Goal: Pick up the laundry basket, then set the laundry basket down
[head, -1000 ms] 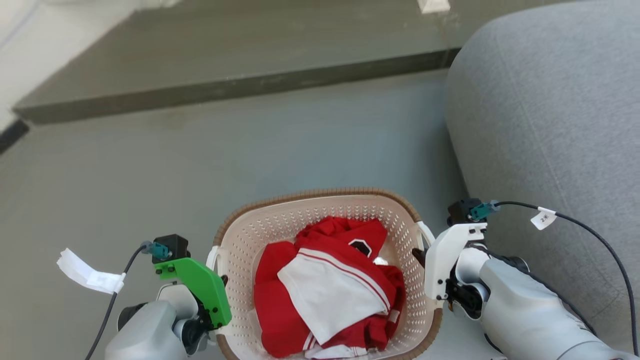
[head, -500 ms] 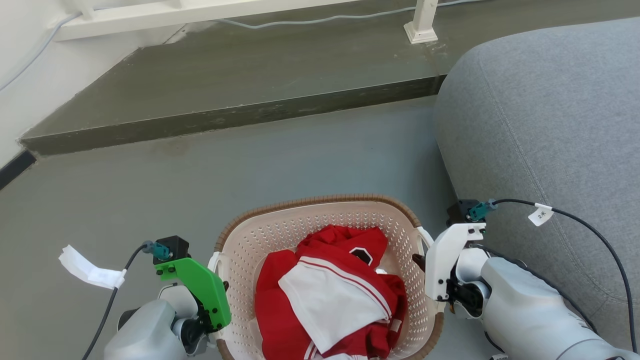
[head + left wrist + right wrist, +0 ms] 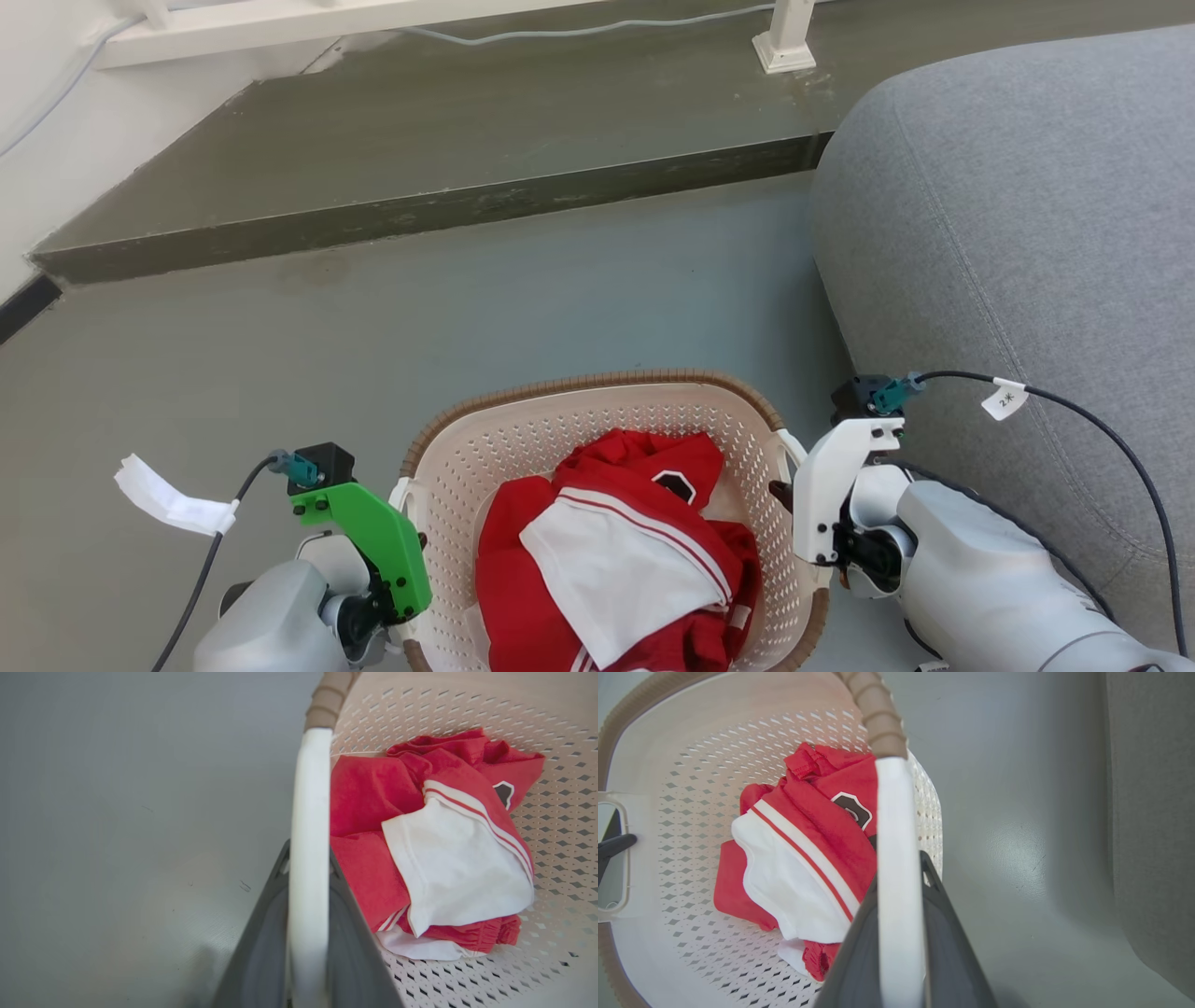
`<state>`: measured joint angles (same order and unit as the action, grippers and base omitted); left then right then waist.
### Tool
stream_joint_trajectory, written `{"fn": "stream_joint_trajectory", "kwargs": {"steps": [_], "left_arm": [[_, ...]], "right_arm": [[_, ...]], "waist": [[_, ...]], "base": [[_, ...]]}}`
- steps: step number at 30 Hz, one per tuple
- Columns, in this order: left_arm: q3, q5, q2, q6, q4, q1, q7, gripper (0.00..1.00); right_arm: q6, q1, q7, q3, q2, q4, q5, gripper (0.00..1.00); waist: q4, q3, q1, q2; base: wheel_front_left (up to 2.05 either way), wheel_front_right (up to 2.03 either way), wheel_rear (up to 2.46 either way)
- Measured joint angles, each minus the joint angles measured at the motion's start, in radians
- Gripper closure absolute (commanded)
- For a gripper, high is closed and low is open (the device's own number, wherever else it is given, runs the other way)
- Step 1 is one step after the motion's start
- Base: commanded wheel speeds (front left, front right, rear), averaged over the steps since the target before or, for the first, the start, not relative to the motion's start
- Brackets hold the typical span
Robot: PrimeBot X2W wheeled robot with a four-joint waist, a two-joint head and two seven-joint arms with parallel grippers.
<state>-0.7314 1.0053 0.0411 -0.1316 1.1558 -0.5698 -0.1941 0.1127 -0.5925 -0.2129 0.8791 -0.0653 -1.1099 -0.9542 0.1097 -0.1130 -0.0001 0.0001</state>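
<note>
A smooth grey floor (image 3: pixel 280 373) fills the room, and on or just above it, directly in front of the robot, is the laundry basket (image 3: pixel 523 434), cream and perforated with a brown woven-look rim; whether its base touches the floor cannot be told. A crumpled red-and-white garment (image 3: pixel 616 551) lies inside the basket. The left gripper (image 3: pixel 308 858) is clamped on the basket's white left handle (image 3: pixel 308 812), one dark finger on each side of the bar. The right gripper (image 3: pixel 899 868) grips the white right handle (image 3: pixel 896 835) the same way. Just right of the basket bulges a grey upholstered sofa (image 3: pixel 1027 233). Beyond the basket, well apart from it, runs a darker raised step (image 3: pixel 420 140) carrying a white post foot (image 3: pixel 784 47) and a pale cable (image 3: pixel 579 33).
</note>
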Motion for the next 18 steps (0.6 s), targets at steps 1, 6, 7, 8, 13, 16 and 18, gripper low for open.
{"fn": "stream_joint_trajectory", "kwargs": {"steps": [1,6,7,8,13,16,18], "left_arm": [[-0.001,0.001,0.0,0.0,0.0,0.0,0.0,1.0],[-0.005,0.005,0.001,0.0,0.001,-0.001,-0.007,1.0],[-0.006,0.007,0.001,0.0,0.002,-0.001,-0.008,1.0],[-0.007,0.01,0.002,0.0,0.002,-0.001,-0.008,1.0],[-0.01,0.017,0.002,0.0,0.002,-0.003,-0.008,1.0],[-0.01,0.02,0.002,0.0,0.002,-0.004,-0.008,1.0],[-0.012,0.02,0.002,0.0,0.002,-0.005,-0.008,1.0]], "right_arm": [[0.0,-0.001,-0.001,0.001,0.0,0.0,-0.002,1.0],[0.0,-0.003,-0.008,0.008,-0.001,0.0,-0.013,1.0],[0.0,-0.003,-0.008,0.009,-0.001,0.0,-0.015,1.0],[0.0,-0.004,-0.008,0.011,-0.002,0.0,-0.016,1.0],[0.0,-0.01,-0.008,0.018,-0.003,0.0,-0.023,1.0],[0.0,-0.014,-0.008,0.024,-0.005,0.001,-0.024,1.0],[0.0,-0.014,-0.007,0.027,-0.006,0.001,-0.026,1.0]], "waist": [[0.0,-0.001,0.0,0.0],[-0.001,-0.003,0.0,0.0],[-0.001,-0.003,0.0,0.0],[-0.002,-0.004,0.0,0.0],[-0.003,-0.007,0.0,0.0],[-0.004,-0.009,0.0,0.0],[-0.005,-0.01,0.0,0.0]], "base": [[0.0,0.0,0.0],[0.0,0.0,0.0],[0.0,0.0,0.0],[0.0,0.0,0.0],[0.0,0.0,0.0],[0.0,0.0,0.0],[0.0,0.0,0.0]]}}
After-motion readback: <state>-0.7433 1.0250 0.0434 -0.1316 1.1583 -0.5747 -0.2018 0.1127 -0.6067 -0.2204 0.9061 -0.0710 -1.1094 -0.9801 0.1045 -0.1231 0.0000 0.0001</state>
